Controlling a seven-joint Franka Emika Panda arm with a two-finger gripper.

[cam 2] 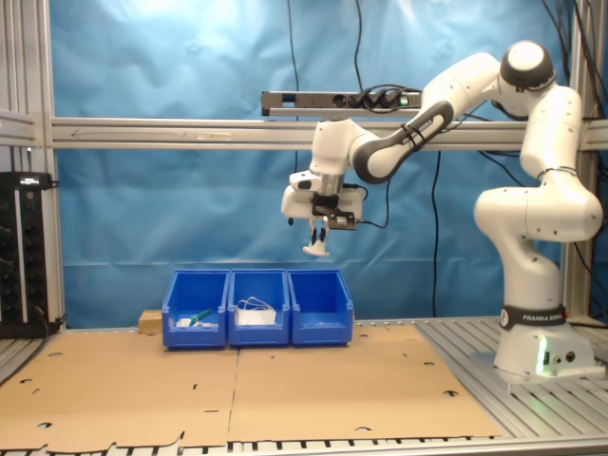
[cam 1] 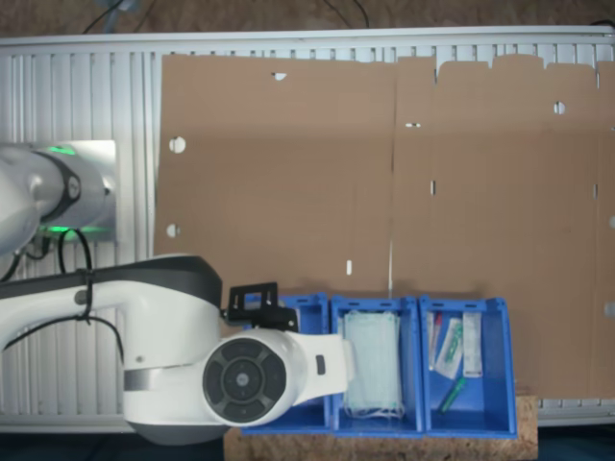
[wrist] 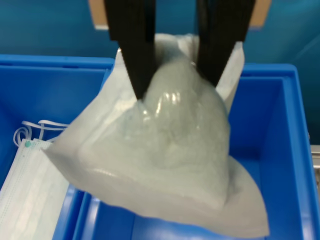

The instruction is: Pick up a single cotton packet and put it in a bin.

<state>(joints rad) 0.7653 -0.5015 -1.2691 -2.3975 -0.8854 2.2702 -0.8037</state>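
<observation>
In the second exterior view, three blue bins in a row: one with slim packets [cam 2: 197, 318], one with masks [cam 2: 256, 313], then the bin [cam 2: 321, 306]. Gripper [cam 2: 317, 249] hangs high above the bin, clamped on the cotton packet [wrist: 160, 150], which dangles over the bin's inside.

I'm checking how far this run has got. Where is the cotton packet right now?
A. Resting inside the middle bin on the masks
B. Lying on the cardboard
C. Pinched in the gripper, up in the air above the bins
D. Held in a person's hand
C: the wrist view shows the cotton packet pinched between the black fingers, and the second exterior view shows the gripper well above the bin.
</observation>
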